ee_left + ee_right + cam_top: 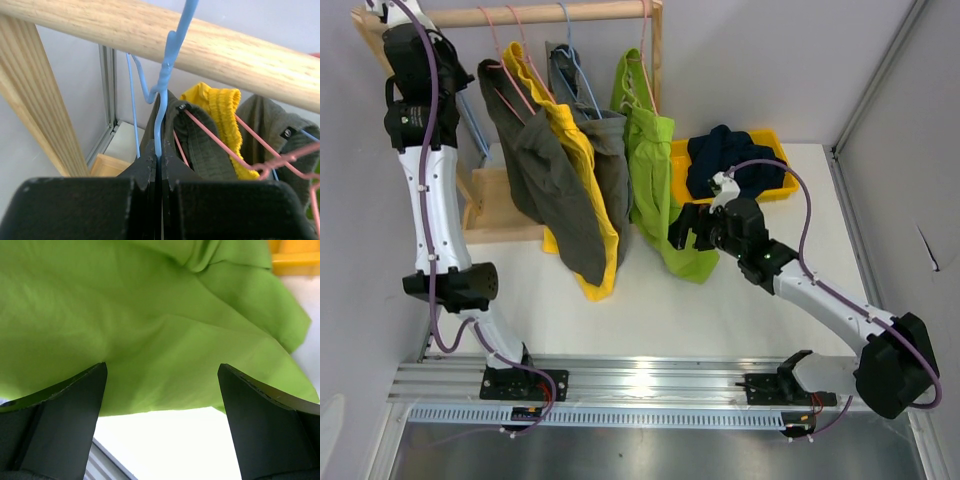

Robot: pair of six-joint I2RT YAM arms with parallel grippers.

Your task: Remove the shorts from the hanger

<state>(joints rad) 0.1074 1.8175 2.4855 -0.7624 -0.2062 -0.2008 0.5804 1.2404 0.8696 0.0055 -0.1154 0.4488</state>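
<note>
Four shorts hang on the wooden rod (pixel 570 12): dark olive-grey shorts (pixel 545 180), yellow shorts (pixel 582 165), mid grey shorts (pixel 610 160) and lime green shorts (pixel 650 150). The navy shorts (pixel 730 160) lie in a yellow bin (pixel 772 137). My left gripper (pixel 160 155) is shut on the wire of a bare blue hanger (pixel 167 65) hooked over the rod (pixel 225 55) at its left end. My right gripper (pixel 682 228) is open and empty at the lower part of the lime green shorts (pixel 150 315), whose hem hangs just ahead of my fingertips (pixel 97 375).
The rack's wooden base (pixel 495 200) and left post (pixel 35 100) stand at the back left. The left arm (pixel 420 150) reaches up beside them. The olive shorts (pixel 200 145) and yellow shorts (pixel 222 107) on pink hangers (pixel 220 145) hang right of the blue hanger.
</note>
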